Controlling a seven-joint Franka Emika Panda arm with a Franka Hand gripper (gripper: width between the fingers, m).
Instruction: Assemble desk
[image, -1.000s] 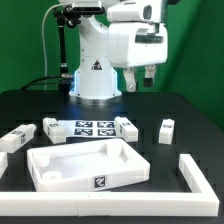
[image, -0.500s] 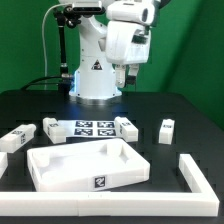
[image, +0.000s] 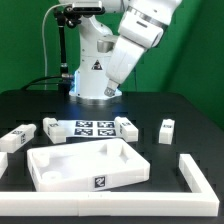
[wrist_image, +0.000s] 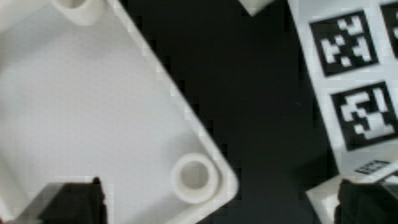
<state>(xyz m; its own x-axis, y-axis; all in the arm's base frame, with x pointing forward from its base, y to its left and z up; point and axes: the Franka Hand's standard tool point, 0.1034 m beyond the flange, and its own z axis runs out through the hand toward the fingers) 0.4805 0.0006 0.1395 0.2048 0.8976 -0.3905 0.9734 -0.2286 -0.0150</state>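
Hovering high over the black table (image: 30, 105), my gripper (wrist_image: 221, 188) is spread wide and carries nothing. In the wrist view the two dark fingers (wrist_image: 68, 200) stand well apart, with only a tray corner and bare table between them.

The white plastic rectangular tray-like desk top (image: 88, 163) lies rim up near the front of the table. My wrist camera looks down on one of its corners, where a round socket (wrist_image: 191, 172) shows. Just behind the top lies the thin flat white marker board (image: 88, 128). The white block legs (image: 50, 128), each with a small black-and-white tag, lie loose on either side of that board. A thin white border rail (image: 196, 172) runs around the front edge.

No leg is fitted yet, so I judge this to be the opening step: reaching for a first part. Next I must come down, square my fingers across something narrow enough for them (a leg, or the top's rim wall), and close firmly before lifting.
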